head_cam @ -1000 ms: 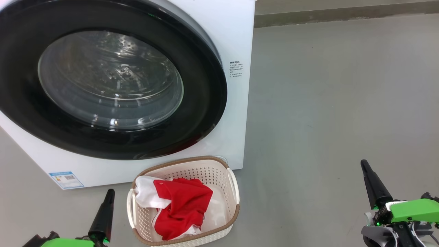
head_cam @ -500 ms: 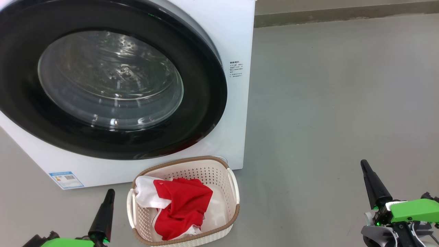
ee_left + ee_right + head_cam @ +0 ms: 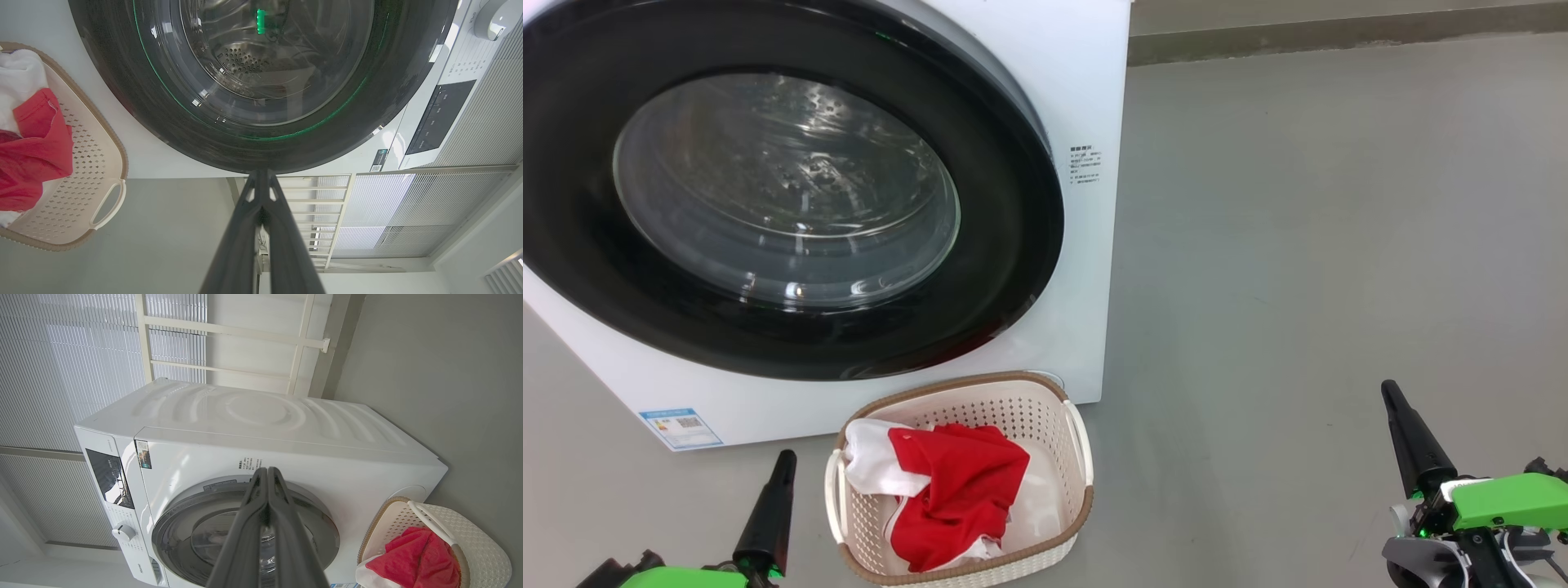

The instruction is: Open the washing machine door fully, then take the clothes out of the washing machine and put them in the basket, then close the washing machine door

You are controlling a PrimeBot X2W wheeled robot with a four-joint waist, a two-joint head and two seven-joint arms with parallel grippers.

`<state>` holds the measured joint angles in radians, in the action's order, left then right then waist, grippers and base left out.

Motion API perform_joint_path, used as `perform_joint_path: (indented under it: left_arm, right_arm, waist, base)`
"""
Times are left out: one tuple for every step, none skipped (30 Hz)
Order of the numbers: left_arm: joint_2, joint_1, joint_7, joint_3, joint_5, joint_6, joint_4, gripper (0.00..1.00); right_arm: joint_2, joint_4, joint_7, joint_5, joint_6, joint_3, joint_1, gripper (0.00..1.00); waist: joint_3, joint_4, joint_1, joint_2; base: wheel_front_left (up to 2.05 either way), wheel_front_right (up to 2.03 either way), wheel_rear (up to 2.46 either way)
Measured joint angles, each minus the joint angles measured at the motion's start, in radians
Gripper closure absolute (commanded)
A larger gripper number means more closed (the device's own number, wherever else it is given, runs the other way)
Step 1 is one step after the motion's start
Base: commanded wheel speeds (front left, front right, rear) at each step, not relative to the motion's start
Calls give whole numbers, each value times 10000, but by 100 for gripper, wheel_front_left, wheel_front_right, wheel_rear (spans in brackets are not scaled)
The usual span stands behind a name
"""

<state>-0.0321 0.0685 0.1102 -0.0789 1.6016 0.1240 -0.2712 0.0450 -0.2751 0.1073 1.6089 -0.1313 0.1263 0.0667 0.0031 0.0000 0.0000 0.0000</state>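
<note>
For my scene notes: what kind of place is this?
Probably a home laundry corner: a white front-loading washing machine on a grey floor, a basket of clothes before it, slatted blinds behind.

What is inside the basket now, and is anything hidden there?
Inside the basket lies a red garment, spread over a white cloth. Most of the bottom is covered, so anything under them cannot be seen.

Grey floor [image 3: 1298, 245] under washing machine [image 3: 1082, 269] and basket [image 3: 1021, 416].
</note>
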Motion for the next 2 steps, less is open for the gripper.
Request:
perform_joint_path:
  left_arm:
    - [0,0,0,0,0,0,0,100]
    - [0,0,0,0,0,0,0,100]
  right_arm:
    - [0,0,0,0,0,0,0,100]
    - [0,0,0,0,0,0,0,100]
  waist:
    - [0,0,0,0]
    - [0,0,0,0]
  base:
    - [0,0,0]
    - [0,0,0]
